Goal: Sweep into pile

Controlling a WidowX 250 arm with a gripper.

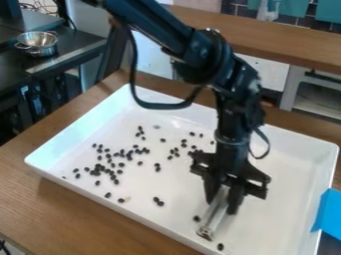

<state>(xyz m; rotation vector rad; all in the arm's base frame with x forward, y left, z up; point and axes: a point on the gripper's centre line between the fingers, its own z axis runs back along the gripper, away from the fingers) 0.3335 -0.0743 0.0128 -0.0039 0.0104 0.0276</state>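
The black gripper (223,201) hangs over the right-front part of a white tray (160,209), its two fingers closed on a clear, silvery tool (214,215) that slants down to the tray floor near the front wall. Black beans (106,170) lie scattered over the left and middle of the tray, densest at the left. A pair of beans (158,201) sits left of the tool. One bean (196,218) is just beside the tool's lower end, and another (220,246) lies close to the front wall.
Raised walls surround the tray on a wooden table (80,209). A blue object (327,214) stands at the tray's right edge. At the upper left, a metal colander (37,43) rests on a dark counter.
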